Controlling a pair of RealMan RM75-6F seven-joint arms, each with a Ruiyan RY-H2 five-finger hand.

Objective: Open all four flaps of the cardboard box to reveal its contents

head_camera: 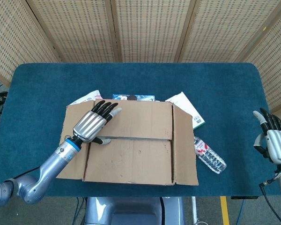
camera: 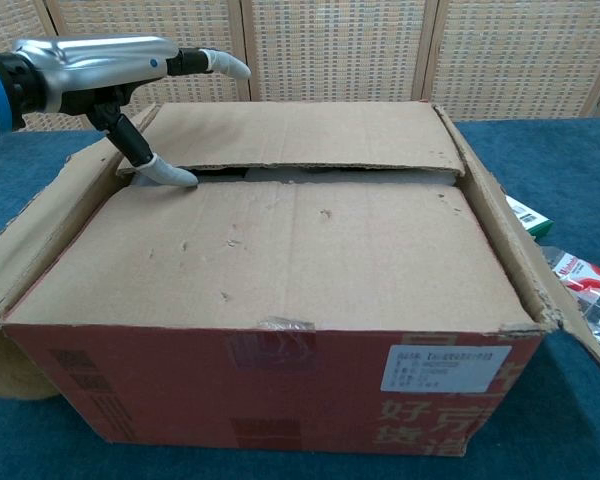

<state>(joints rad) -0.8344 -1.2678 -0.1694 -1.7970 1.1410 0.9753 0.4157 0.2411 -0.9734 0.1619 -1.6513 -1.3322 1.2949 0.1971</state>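
Backdrop: woven screens behind a blue-covered table (head_camera: 215, 79).
Box: cardboard box (head_camera: 131, 150) sits near the front edge, side flaps out, two long flaps nearly closed.
Seam: runs left-right, gapped slightly.
Left hand: left hand (head_camera: 91, 125) spread, holding nothing, thumb tip (camera: 170, 173) at the seam's left end, the near flap directly below.
Right hand: right hand (head_camera: 274, 140) empty, fingers apart, well off to the right.

Box (camera: 280, 250) contents hidden (flaps (camera: 270, 245) cover).
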